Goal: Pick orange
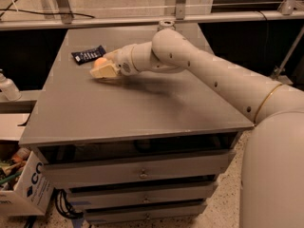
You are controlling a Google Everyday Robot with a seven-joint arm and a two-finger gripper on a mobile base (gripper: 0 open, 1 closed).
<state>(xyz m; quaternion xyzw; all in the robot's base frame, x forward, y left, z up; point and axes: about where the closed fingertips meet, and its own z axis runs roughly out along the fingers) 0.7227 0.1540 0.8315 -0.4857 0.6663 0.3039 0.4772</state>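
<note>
The orange (99,61) is a small pale-orange ball at the back left of the grey table top (142,106). Only its upper left part shows, since my gripper hides the rest. My gripper (104,71), cream coloured at the end of the white arm, lies right against the orange on its near side, low over the table. The arm reaches in from the right across the table.
A flat dark snack wrapper (88,54) lies just behind the orange. A drink can (166,24) stands at the table's back edge behind the arm. Drawers (142,172) are under the top. A white bottle (7,87) and a cardboard box (23,189) are on the left.
</note>
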